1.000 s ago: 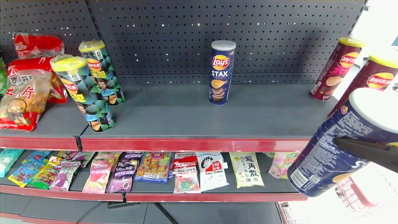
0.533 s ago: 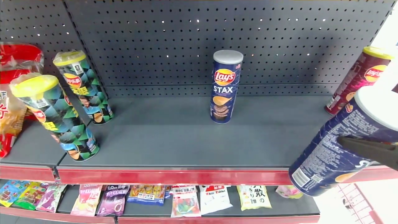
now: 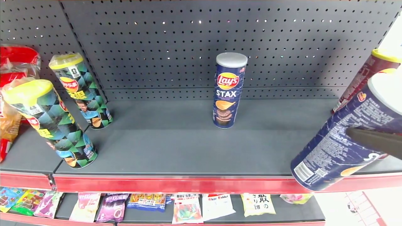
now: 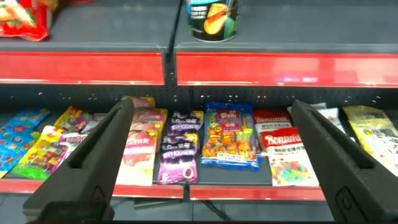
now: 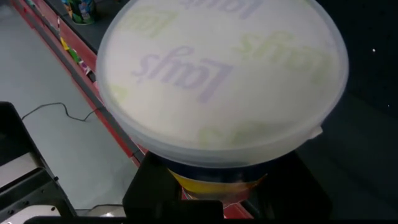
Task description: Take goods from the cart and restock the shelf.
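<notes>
My right gripper (image 3: 361, 138) clamps a dark-blue cardboard chip can (image 3: 329, 150).
Base near red metal shelf lip (image 3: 188, 183); clipping it could dislodge the can.

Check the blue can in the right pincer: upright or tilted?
Tilted. Held by the right pincer, the blue can leans with its white lid up to the right and its base lower left.

A dark grey perforated metal back panel (image 3: 176, 40) rises behind the aisle, with pinpoints of light showing through some of its holes. A flat grey metal shelf board (image 3: 176, 147) juts out from it, edged by a glossy red front strip (image 3: 176, 184). A lower grey board (image 3: 314, 214) sits beneath. Bright white light (image 3: 396, 34) floods in past the right end. The smooth grey floor (image 5: 43, 74) lies below.
</notes>
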Controlling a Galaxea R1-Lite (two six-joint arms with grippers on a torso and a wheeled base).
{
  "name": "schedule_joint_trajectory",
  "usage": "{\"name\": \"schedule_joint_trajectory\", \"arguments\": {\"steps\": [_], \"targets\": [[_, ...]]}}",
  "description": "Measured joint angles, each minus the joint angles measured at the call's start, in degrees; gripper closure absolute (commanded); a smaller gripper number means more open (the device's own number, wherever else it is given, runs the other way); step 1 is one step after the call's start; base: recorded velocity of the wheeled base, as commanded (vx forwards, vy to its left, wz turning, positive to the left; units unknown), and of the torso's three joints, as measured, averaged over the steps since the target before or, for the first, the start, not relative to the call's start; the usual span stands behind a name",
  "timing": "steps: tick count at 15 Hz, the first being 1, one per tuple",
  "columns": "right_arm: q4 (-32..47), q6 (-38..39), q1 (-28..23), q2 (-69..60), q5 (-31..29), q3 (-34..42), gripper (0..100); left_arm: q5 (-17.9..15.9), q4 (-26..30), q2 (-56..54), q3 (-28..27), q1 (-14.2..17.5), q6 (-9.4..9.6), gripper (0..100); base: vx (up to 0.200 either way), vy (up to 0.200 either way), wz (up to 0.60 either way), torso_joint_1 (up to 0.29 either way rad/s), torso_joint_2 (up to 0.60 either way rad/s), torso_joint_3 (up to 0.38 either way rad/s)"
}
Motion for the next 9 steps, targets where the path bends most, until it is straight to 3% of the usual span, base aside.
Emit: {"name": "schedule_joint_trajectory", "arguments": {"steps": [2,5,7,9], "targets": [[0.1,0.0,0.0,0.2,0.0,-0.8,100,-0.9,0.0,0.3,0.0,-0.1,0.26,0,0.0,0.0,0.0,0.0,0.0,0.0],[0.1,0.0,0.0,0.4,-0.3,-2.4,100,-5.7,0.0,0.7,-0.3,-0.4,4.22,0,0.0,0.0,0.0,0.0,0.0,0.0],[0.1,0.0,-0.1,0.3,-0.3,-2.5,100,-7.5,0.0,2.0,-4.1,-0.7,3.95,0,0.0,0.0,0.0,0.0,0.0,0.0],[0.1,0.0,-0.2,0.3,-0.3,-2.3,100,-9.6,-0.2,8.0,-12.0,-1.3,3.12,0,0.0,0.0,0.0,0.0,0.0,0.0]]}}
